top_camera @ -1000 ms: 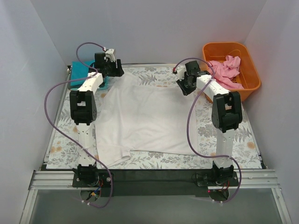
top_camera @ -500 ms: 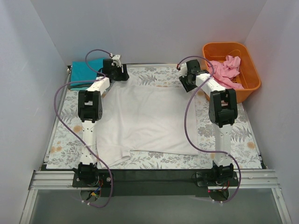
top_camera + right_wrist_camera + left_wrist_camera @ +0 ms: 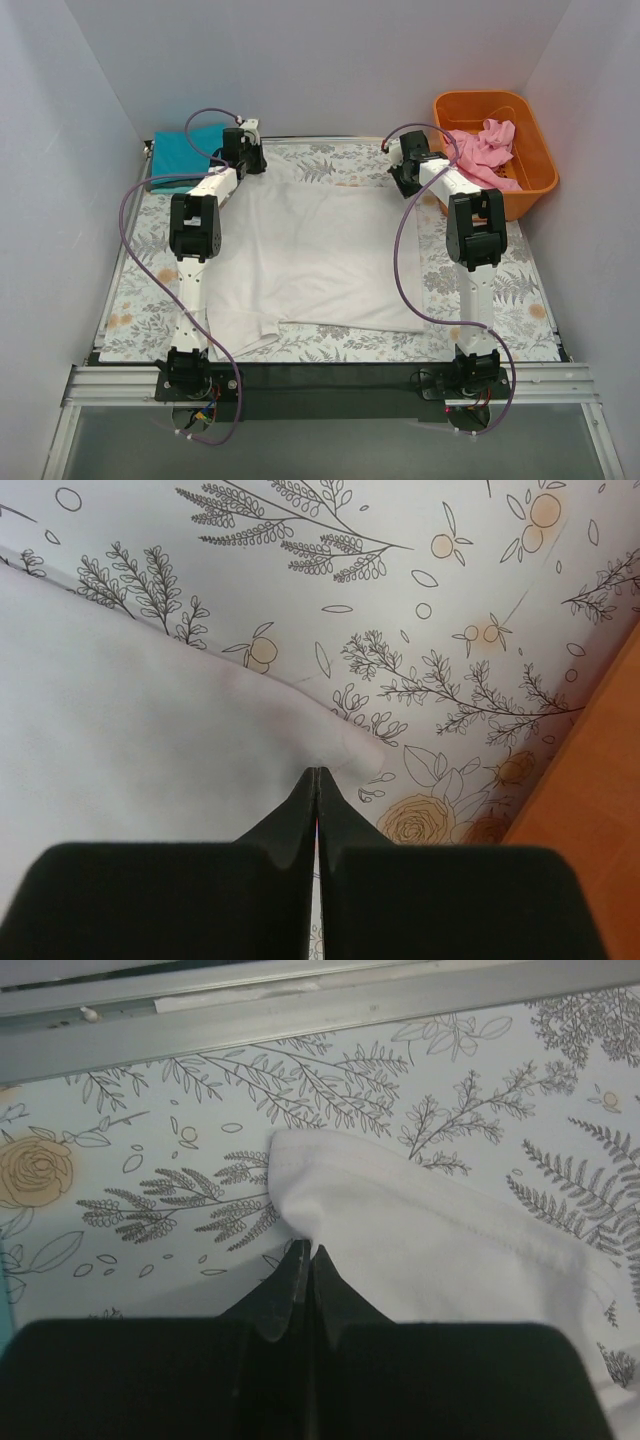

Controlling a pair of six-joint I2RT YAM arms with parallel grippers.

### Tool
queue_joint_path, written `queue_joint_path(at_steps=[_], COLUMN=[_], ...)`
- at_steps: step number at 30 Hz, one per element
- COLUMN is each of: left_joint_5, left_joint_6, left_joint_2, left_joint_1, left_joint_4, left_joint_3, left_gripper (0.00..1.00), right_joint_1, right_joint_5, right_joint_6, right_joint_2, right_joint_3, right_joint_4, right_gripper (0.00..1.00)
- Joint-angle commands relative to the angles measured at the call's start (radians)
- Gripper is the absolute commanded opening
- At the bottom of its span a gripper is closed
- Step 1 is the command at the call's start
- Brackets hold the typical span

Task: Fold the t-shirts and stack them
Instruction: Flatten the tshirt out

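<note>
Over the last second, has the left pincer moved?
Yes. In the overhead view the left pincer has come down onto the far left corner of the white shirt, where it is now shut.

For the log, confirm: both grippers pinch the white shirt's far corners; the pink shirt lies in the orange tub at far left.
Wrong side: the top external view shows the orange tub with the pink shirt at far right. Rest stands.

Legible markings: none found.
The counter [image 3: 330, 160] covering bears a leaf-and-flower print only; no text, label or number readable.
</note>
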Motion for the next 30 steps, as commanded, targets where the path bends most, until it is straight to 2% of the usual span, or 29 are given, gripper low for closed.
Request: queue_joint_path(at_steps=[1, 7, 11, 15, 20, 21, 22, 23, 24, 27, 30], left_joint_5=[-0.062, -0.140, -0.145, -0.223, -0.102, -0.093, -0.094, -0.094, -0.091, -0.082, -0.068], left_joint_6=[0.014, -0.003, 0.020, 0.029, 0.022, 0.023, 0.026, 0.028, 0.028, 0.017, 0.008], left_joint_2=[-0.016, -0.092, -0.050, -0.014, -0.017, -0.020, -0.019, -0.019, -0.022, -0.026, -0.042], left_joint_1=[0.004, 0.036, 0.039, 0.039, 0.035, 0.033, 0.030, 0.030, 0.027, 0.027, 0.027], left_joint_4=[0.017, 0.175, 0.163, 0.161, 0.163, 0.163, 0.161, 0.163, 0.161, 0.160, 0.163], left_joint_3=[0.027, -0.063, -0.004, 0.036, 0.021, 0.015, 0.013, 0.012, 0.010, -0.002, -0.022], left_gripper=[0.00, 0.00, 0.00, 0.00, 0.00, 0.00, 0.00, 0.00, 0.00, 0.00, 0.00], right_joint_1=[-0.008, -0.017, -0.020, -0.019, -0.012, -0.011, -0.009, -0.011, -0.009, -0.005, -0.008], right_joint_5=[0.032, 0.087, 0.115, 0.150, 0.056, 0.019, -0.039, -0.060, -0.079, -0.110, -0.106], right_joint_6=[-0.021, -0.076, -0.092, -0.102, -0.055, -0.021, 0.000, 0.020, 0.046, 0.103, 0.151], right_joint_2=[-0.006, -0.012, 0.002, 0.034, 0.023, 0.017, 0.010, -0.004, -0.006, 0.011, 0.060], right_joint_3=[0.003, -0.005, 0.007, 0.055, 0.104, 0.131, 0.133, 0.138, 0.153, 0.161, 0.181], right_joint_4=[0.030, 0.054, 0.091, 0.102, 0.077, 0.049, 0.048, 0.048, 0.048, 0.060, 0.065], right_gripper=[0.01, 0.01, 0.01, 0.01, 0.01, 0.17, 0.26, 0.39, 0.43, 0.45, 0.39])
